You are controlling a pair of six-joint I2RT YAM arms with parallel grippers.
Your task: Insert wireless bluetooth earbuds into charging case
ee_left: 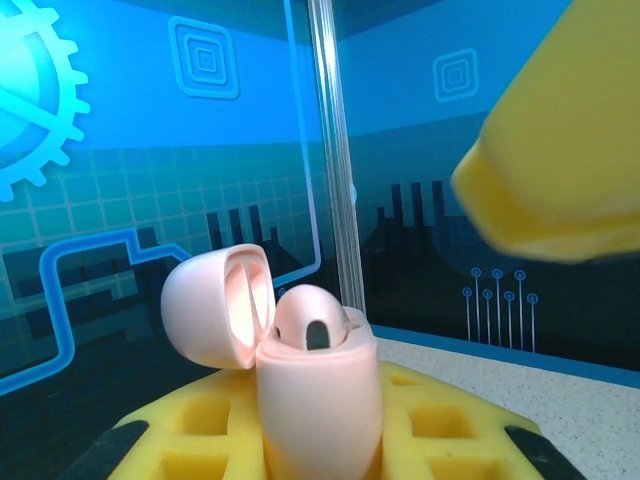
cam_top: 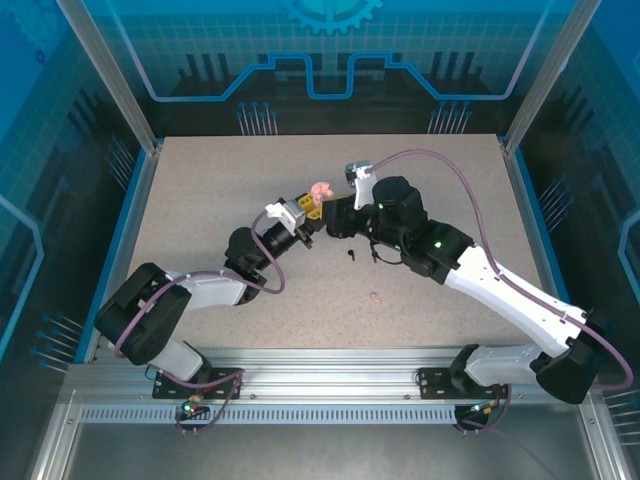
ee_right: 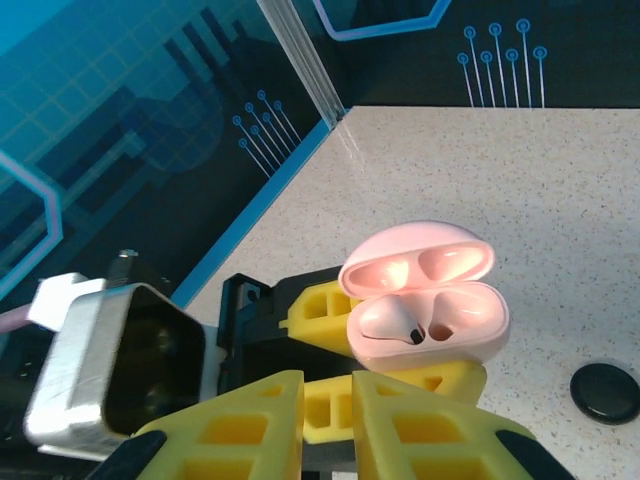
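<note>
**Item 1, left gripper (cam_top: 307, 208).** You are seeing it clamping the open pale pink charging case (ee_right: 430, 300) between its yellow fingers (ee_left: 200, 435), over the middle of the table (cam_top: 200, 200). The lid is tipping back.

**Item 2, earbud (ee_right: 388, 322).** One pale pink piece is sitting in the case's left well, and the well beside it is standing open.

**Item 3, right gripper (ee_right: 325, 395).** It is hovering just beside the case with its jaws drawn to a narrow slit. Nothing is pinched there.

**Item 4, table pieces.** One dark speck is lying near the right gripper, too small to name. A black round case (ee_right: 604, 392) is resting to the right of the pink one.
</note>
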